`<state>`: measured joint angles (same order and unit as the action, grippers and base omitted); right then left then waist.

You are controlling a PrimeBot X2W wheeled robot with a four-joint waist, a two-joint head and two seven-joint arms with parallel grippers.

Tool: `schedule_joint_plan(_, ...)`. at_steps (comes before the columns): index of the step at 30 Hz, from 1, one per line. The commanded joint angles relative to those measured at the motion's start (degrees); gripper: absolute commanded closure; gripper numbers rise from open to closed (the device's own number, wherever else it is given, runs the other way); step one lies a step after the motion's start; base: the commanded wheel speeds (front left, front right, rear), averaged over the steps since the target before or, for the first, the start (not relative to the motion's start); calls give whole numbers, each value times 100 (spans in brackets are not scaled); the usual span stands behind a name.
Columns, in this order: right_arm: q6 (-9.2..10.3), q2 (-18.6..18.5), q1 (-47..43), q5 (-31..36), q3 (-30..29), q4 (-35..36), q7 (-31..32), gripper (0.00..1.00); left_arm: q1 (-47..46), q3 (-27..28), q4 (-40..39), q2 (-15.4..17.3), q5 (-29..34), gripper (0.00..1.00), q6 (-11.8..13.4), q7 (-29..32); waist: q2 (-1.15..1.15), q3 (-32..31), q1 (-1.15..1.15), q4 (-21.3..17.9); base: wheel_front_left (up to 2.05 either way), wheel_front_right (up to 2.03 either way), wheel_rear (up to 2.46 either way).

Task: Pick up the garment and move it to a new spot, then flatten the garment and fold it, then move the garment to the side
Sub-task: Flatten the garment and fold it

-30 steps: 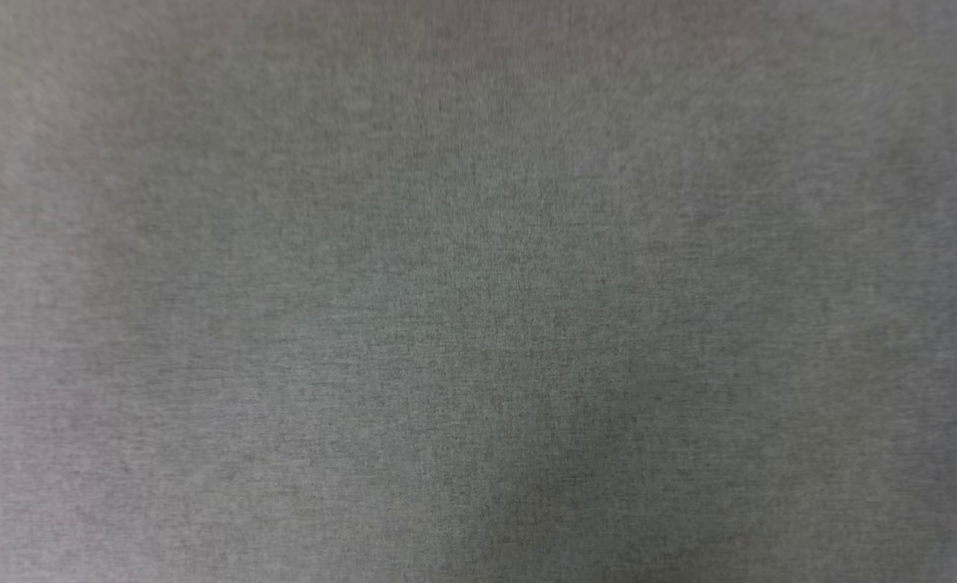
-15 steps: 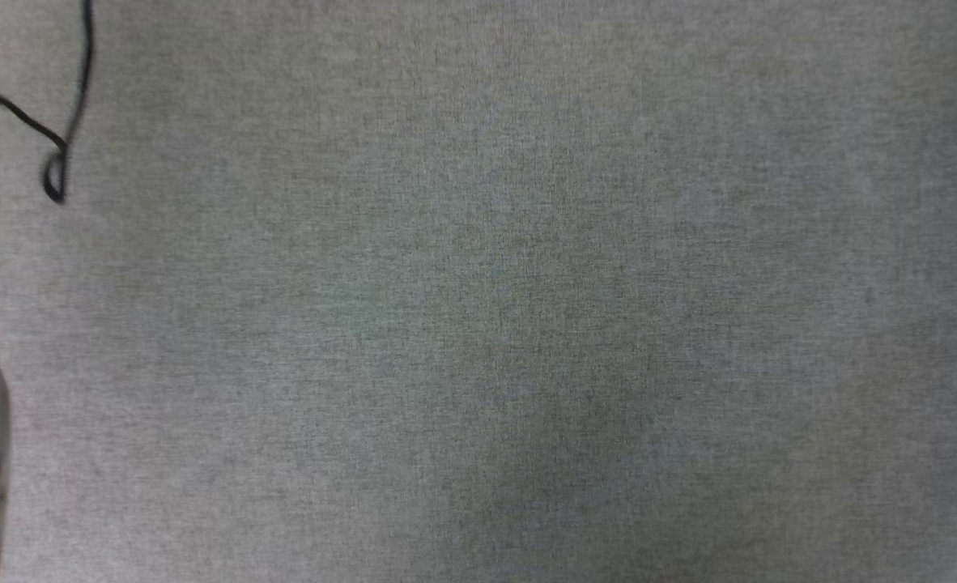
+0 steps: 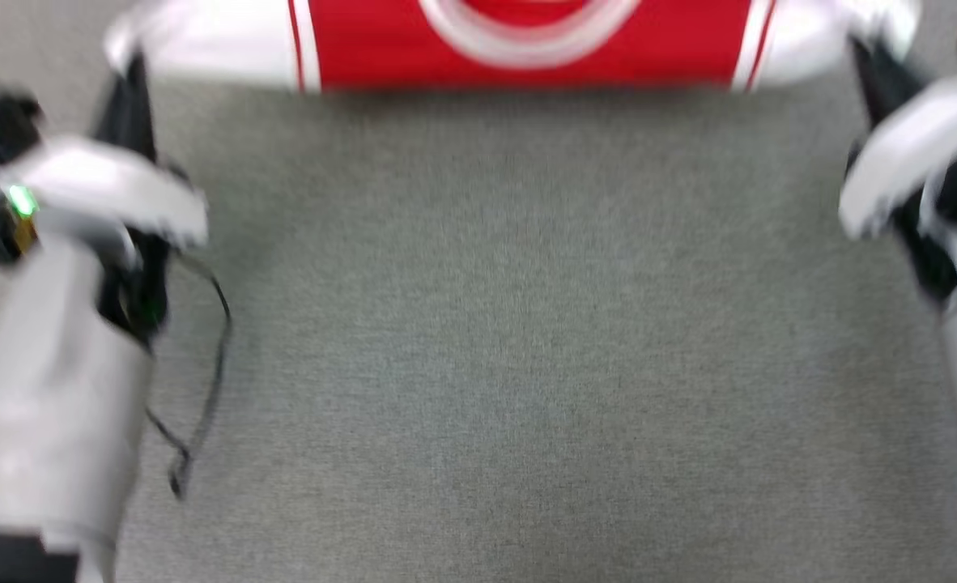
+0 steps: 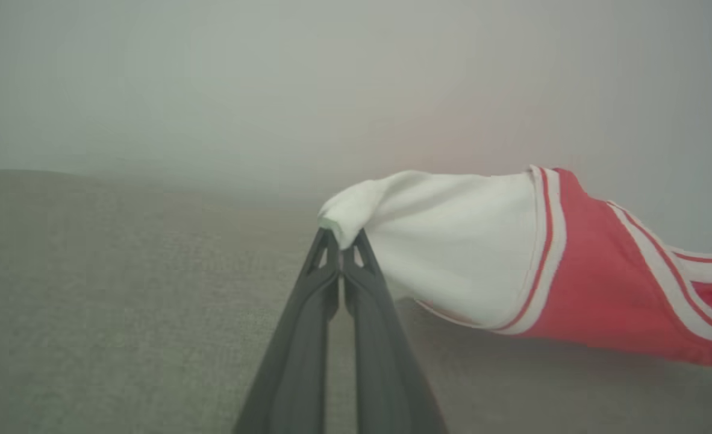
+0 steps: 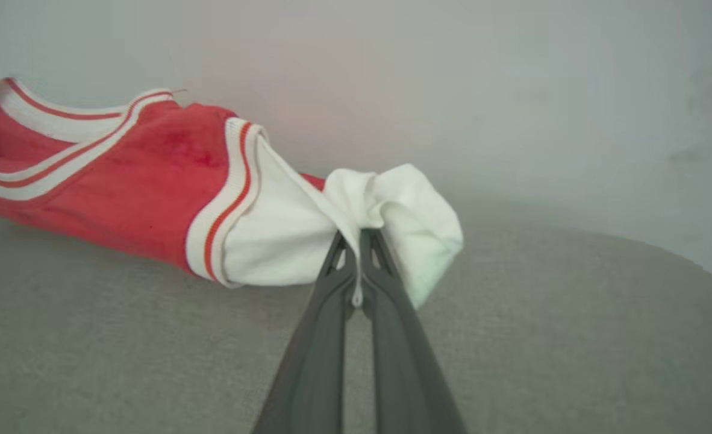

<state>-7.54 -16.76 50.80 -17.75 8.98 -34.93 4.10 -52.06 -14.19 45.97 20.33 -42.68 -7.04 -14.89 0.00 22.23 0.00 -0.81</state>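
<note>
1. Head view, blurred: we see the garment, a soft bright red cloth shirt with white sleeve panels and thin red-and-white stripe trim, stretched in a band across the top edge. Its white-trimmed neckline is in the middle. The left pincer, two long dark fingers, reaches up to the white sleeve end at upper left. The right pincer reaches the white sleeve end at upper right. The wide grey woven surface spreads between the two arms. A thin black cable loops beside the pale left forearm, and a small green light glows on that wrist.

2. Left wrist view: the left pincer has its jaws pressed together on a fold of the white sleeve. The garment runs off to the right, above its own shadow on the grey woven surface. A pale plain wall stands behind.

3. Right wrist view: the right pincer is clamped on bunched white sleeve cloth. The garment stretches away to the left, low over the grey surface. We cannot tell whether its lower edge touches the surface.
</note>
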Motion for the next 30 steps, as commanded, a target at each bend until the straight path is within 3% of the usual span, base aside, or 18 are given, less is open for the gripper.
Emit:
schedule_joint_plan(1, 10, -73, -327, -15, 12, 94, 42, 100, 281, 46, -80, -35, -36, 100, -10, -33, 0, -603, 0, 60, 0, 0, 0)
schedule_joint_plan(7, 10, -165, -2467, -272, -222, 927, 347, 100, 2327, 421, -979, -157, 43, 100, 198, -35, 0, -1439, 0, 77, 0, 0, 0)
schedule_joint_plan(10, 10, -122, -2995, -255, -317, 1202, 438, 100, 2858, 474, -1229, -157, 60, 100, 280, -36, 0, -1587, 0, 49, 0, 0, 0)
schedule_joint_plan(19, 10, 346, -5208, -87, -841, 2255, 860, 100, 4957, 504, -2230, -141, -3, 100, 802, 141, 0, -2190, 0, 31, 0, 0, 0)
schedule_joint_plan(26, 10, 672, -6311, 173, -1010, 2722, 1274, 100, 5972, 408, -2960, -16, 142, 100, 1247, 400, 0, -2349, 0, 59, 0, 0, 0)
schedule_joint_plan(27, 10, 693, -6390, 177, -993, 2748, 1319, 95, 6048, 389, -3053, -12, 166, 100, 1291, 423, 0, -2350, 0, 69, 0, 0, 0)
schedule_joint_plan(28, 10, 686, -6445, 199, -984, 2774, 1353, 53, 6099, 365, -3133, -19, 166, 100, 1334, 455, 0, -2349, 0, 85, 0, 0, 0)
schedule_joint_plan(29, 10, 694, -6475, 198, -988, 2808, 1383, 0, 6135, 333, -3226, -19, 199, 100, 1364, 471, 0, -2348, 0, 99, 0, 0, 0)
schedule_joint_plan(30, 10, 705, -6478, 195, -993, 2837, 1394, 0, 6166, 306, -3300, -5, 230, 100, 1393, 493, 0, -2345, 0, 112, 0, 0, 0)
